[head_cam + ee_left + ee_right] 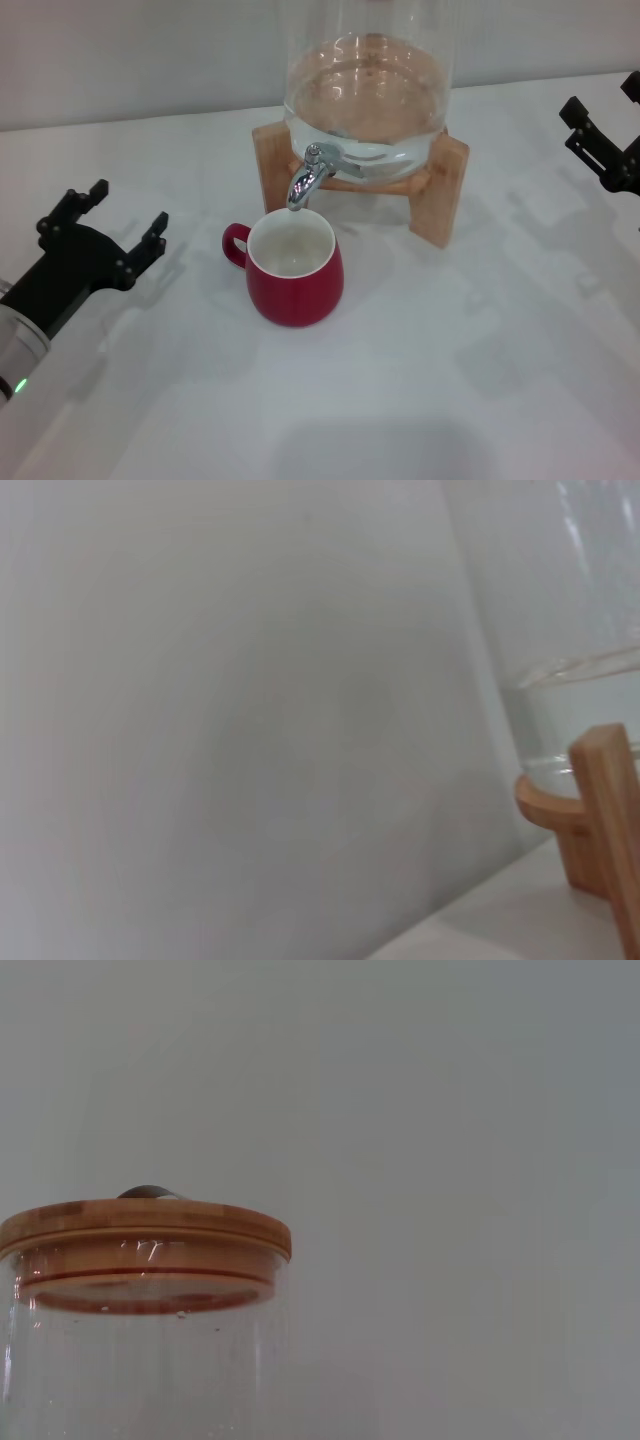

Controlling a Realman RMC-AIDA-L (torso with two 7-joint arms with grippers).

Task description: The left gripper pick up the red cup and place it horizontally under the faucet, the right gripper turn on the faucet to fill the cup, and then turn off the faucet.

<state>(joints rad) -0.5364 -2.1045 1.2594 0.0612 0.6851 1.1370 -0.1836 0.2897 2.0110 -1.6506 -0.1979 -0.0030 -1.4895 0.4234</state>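
Head view: left hand hovers above the worktop, fingers spread wide, holding nothing. Red cup stands upright well off to that hand's inner side, past its fingertips, mouth up, white inside looks empty as far as I can tell. Loop handle points back toward the left hand. Faucet spout hangs right above the cup's far rim, so the cup is already under it. Glass dispenser holds water, rests on a wooden stand. Right hand is at the frame edge, well apart from the faucet, fingers parted, empty; faucet lies far to its inner side.

Left wrist view: no fingers shown, no cup. Only the wall, a bit of stand and the jar's lower glass.

Right wrist view: no fingers shown. Bamboo lid on the jar top, wall behind; faucet not visible.

Handling guess: cup reads as glazed ceramic, so stiff, fairly heavy for its size, slick and chip-prone. Rounded belly could slip out of a pinch; better to clamp across the rim wall beside the handle. It gets heavier once filled, so keep it level. Faucet lever is small and shiny, needs a firm, careful nudge.
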